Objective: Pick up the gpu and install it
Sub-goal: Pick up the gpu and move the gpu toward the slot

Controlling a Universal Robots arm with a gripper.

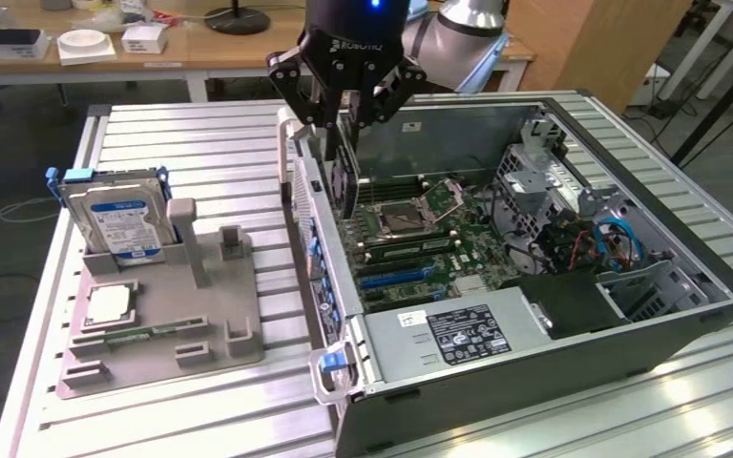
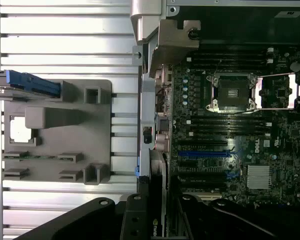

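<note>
Pincer (image 1: 348, 119) clamped on the gpu (image 1: 345, 172), a thin, dark, flat card held upright on edge over the open metal computer case (image 1: 533, 386). Ribbed aluminium tabletop (image 1: 176, 134); grey moulded holder (image 1: 214, 305) on the exterior view's left.

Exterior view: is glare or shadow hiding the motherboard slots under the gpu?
Exterior view: glare sits only on the table by the case's near corner; the motherboard is evenly lit. Wrist view: the table is washed bright, the board darker with its slots visible, and the gpu in the gripper is in shadow.
</note>
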